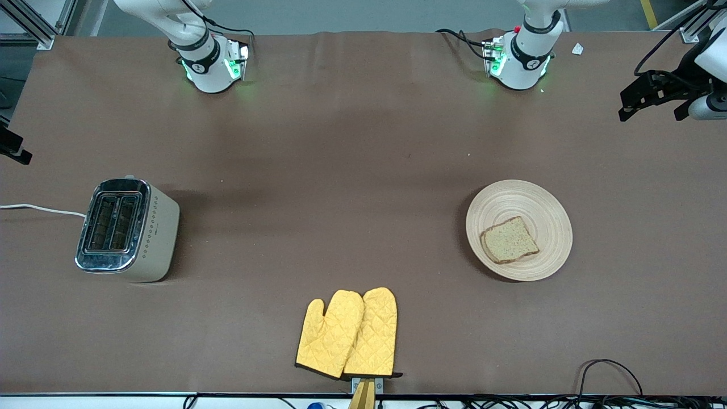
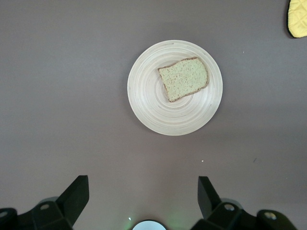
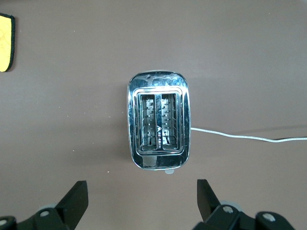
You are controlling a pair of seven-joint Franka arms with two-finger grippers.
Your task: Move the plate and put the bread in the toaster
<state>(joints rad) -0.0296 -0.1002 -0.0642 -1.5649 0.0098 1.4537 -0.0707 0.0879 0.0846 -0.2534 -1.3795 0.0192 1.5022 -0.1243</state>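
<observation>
My left pincer [image 2: 142,201], spread, hangs over the bread [image 2: 184,78] on its plate [image 2: 153,108]; my right pincer [image 3: 141,201], spread, over the toaster's [image 3: 158,122] empty slots. Only the front view shows both oven mitts [image 1: 347,334].

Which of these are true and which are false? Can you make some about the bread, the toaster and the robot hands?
1. The bread lies on the plate. True.
2. A slice is already in the toaster. False: both slots show empty in the right wrist view.
3. The left gripper is open above the plate. True.
4. The right gripper is shut on the white cord. False: it is open, holding nothing, above the toaster.
5. The yellow oven mitts lie nearer the front camera than the plate. True.
</observation>
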